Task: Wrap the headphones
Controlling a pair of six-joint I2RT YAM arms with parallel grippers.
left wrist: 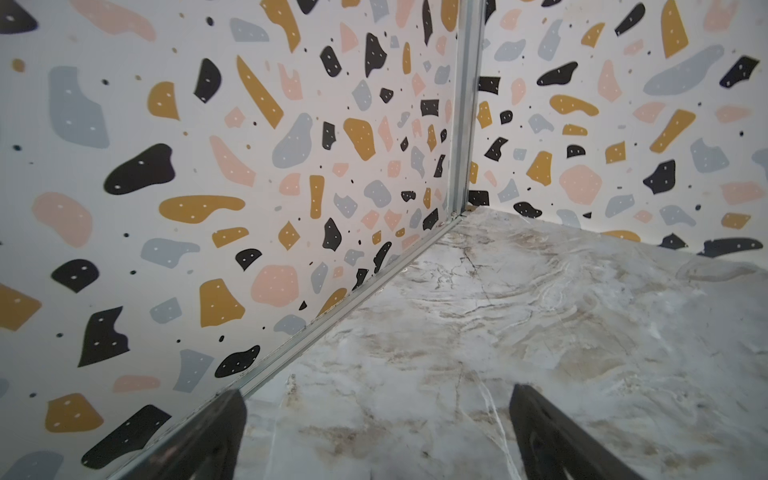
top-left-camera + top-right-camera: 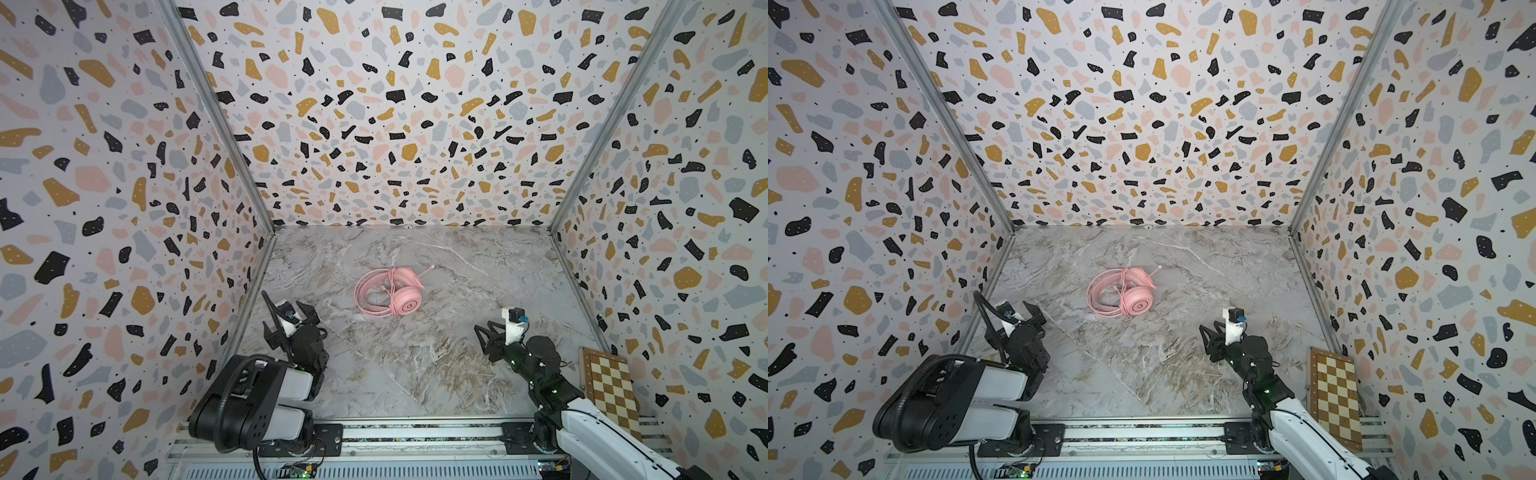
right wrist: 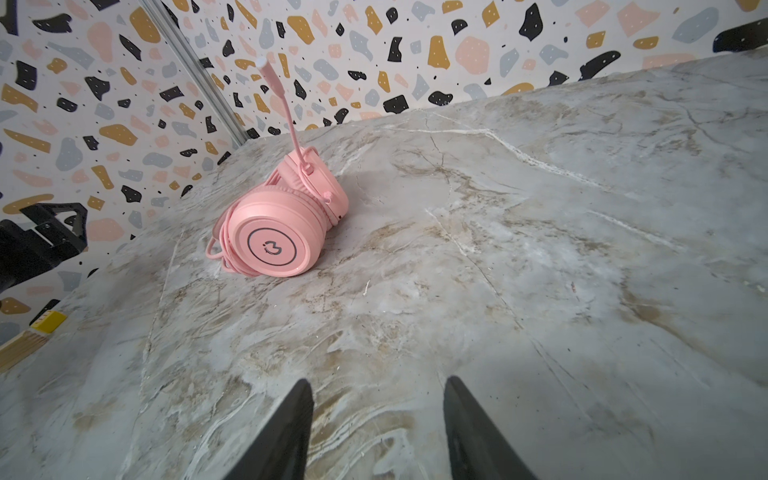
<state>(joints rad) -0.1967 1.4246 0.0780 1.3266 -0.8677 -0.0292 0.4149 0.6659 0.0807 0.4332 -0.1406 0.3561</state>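
The pink headphones (image 2: 388, 291) (image 2: 1121, 293) lie on the marble tabletop near its middle, with the headband flat to the left. The thin pink cable is looped around the earcups. In the right wrist view the headphones (image 3: 282, 224) show one round earcup facing me, with the boom mic (image 3: 282, 108) sticking up. My left gripper (image 2: 291, 326) (image 2: 1013, 322) (image 1: 376, 390) stands wide open near the left wall, nothing between its fingers; the headphones are out of its wrist view. My right gripper (image 2: 484, 328) (image 2: 1208, 326) (image 3: 378, 381) is open and empty, well short of the headphones.
A folded chessboard (image 2: 611, 386) (image 2: 1335, 395) leans at the front right corner. Terrazzo-patterned walls (image 1: 208, 208) close in the left, back and right sides. A metal rail (image 2: 415, 432) runs along the front edge under both arm bases.
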